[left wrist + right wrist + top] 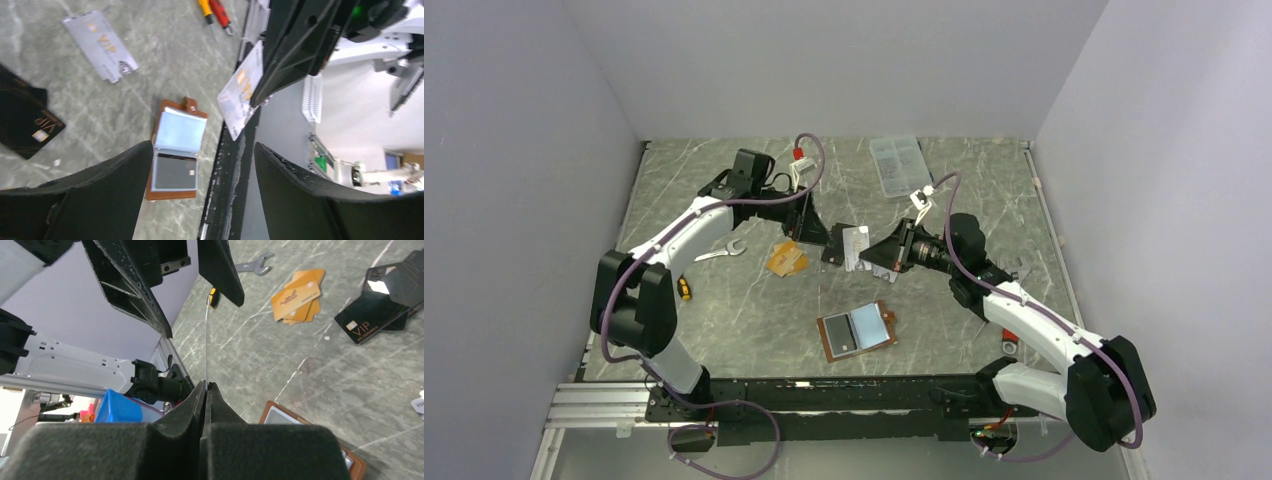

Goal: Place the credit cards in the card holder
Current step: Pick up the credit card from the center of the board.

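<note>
Right wrist view: my right hand (206,386) is clamped on one edge of the silver card (206,340), held mid-air. My left hand (201,147) gapes open beside it. The card holder (856,331) lies open by the near edge of the tabletop (754,310). Risk, as I judge it: this thin edge grip lets the card pivot or slip.

Card table, contents placed by the fingers.
One card (242,92) clamped between the right fingers (192,405), jutting toward the left fingers (100,185) and apart from them. Card holder (857,331) lies open on the table (984,200), nearer the arm bases than both finger pairs. Overlapping cards (786,259) just base-side of the left fingers, wrench (721,251) further left. Compartment box (898,165) beyond the right fingers, toward the far wall.
</note>
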Tool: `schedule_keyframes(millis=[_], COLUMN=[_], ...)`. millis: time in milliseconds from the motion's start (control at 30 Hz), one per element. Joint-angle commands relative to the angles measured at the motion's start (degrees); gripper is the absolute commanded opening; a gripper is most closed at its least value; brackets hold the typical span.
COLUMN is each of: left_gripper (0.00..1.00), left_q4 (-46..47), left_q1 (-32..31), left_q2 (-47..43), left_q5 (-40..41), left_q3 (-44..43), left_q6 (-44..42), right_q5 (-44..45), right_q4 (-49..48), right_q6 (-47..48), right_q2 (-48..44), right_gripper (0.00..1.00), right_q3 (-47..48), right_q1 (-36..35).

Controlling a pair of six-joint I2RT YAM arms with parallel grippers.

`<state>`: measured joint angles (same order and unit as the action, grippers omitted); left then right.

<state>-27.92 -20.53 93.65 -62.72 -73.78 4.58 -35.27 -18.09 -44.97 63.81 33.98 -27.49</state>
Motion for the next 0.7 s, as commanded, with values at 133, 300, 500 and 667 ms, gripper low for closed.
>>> schedule_keyframes(millis=[133,300,500,667], left_gripper=[0.72,0.71,0.68,0.56], left_q4=[21.0,22.4,25.7,34.1], left_q1=[-0.2,-0.2,-0.2,-0.2], left_q2=[-4.7,-4.2,-4.7,-4.9], left_q5=[-15.1,-16.0,-16.9,-18.8], left_q3=[5.3,5.8,6.8,8.4], left_q6=[17.4,18.0,20.6,27.6], right_q5=[-3.0,-3.2,-2.9,-1.5], right_q4=[-5.2,-7.2,-9.8,-9.1], right_q6=[-1.3,-2.7,-4.6,-4.2], right_q2=[1.6,3.7,5.2,5.9], right_gripper=[0.0,0.0,0.0,0.0], right_q3=[5.4,7.3,7.2,7.0], right_q1=[-1.8,-2.3,-2.7,-3.3])
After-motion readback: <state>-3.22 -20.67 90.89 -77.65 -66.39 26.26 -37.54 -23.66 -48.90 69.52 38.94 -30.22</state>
